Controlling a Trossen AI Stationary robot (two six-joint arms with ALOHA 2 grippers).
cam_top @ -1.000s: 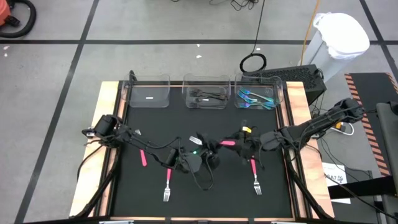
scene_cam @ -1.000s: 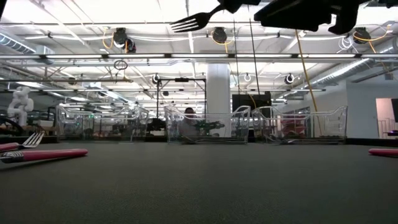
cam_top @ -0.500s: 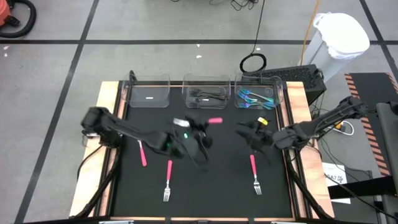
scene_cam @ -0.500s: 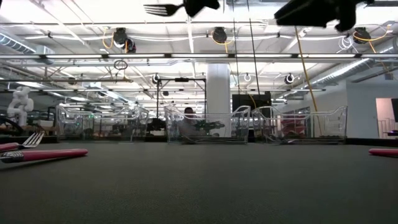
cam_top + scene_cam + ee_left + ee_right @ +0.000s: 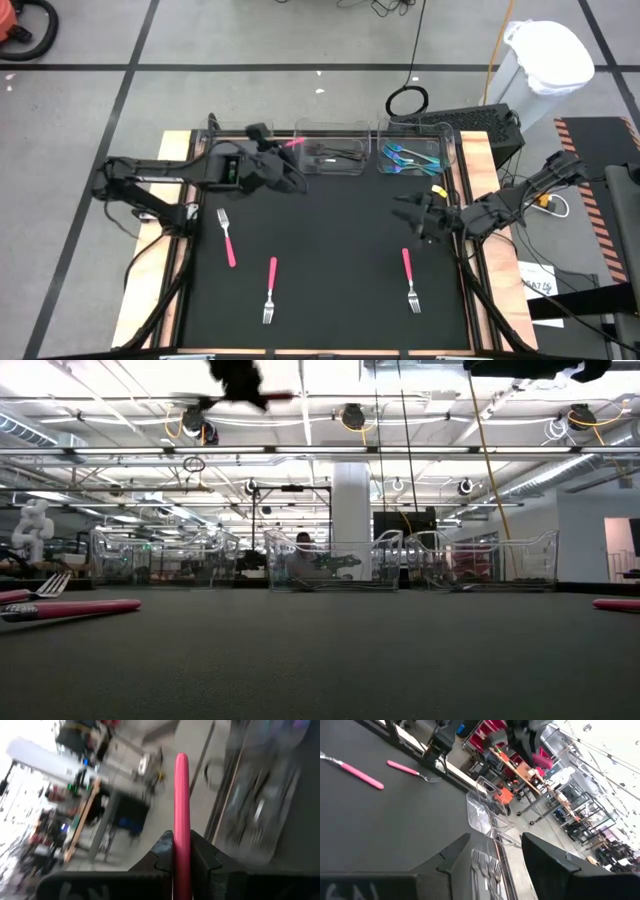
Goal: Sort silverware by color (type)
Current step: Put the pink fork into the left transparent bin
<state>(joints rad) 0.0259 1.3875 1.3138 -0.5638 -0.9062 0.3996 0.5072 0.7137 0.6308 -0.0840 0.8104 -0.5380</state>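
My left gripper (image 5: 272, 163) is up in the air near the far edge, between the left clear bin (image 5: 240, 152) and the middle bin (image 5: 333, 152), shut on a pink-handled fork (image 5: 293, 144). In the low view the fork (image 5: 280, 396) shows high above the mat. Three more pink-handled forks lie flat on the black mat: one at the left (image 5: 226, 238), one near the front (image 5: 270, 292), one at the right (image 5: 409, 280). My right gripper (image 5: 410, 212) hovers open and empty near the mat's right edge. My left gripper pinches the fork's pink handle (image 5: 181, 827) between its two fingers (image 5: 164, 851). The handle runs along the fingers and sticks out past their tips toward the far right. The fork is lifted well clear of the mat, roughly level.
The middle bin holds black silverware; the right bin (image 5: 415, 156) holds teal pieces. The left bin has one small pale thing in it. Wooden table edges (image 5: 175, 200) frame the mat. A white bin (image 5: 545, 60) stands beyond the table's right.
My left gripper has risen and swung from the mat's middle toward the far left, to the bins, carrying the pink fork and tipping up closer to level. My right gripper has drawn back from the middle toward the right edge, staying open.
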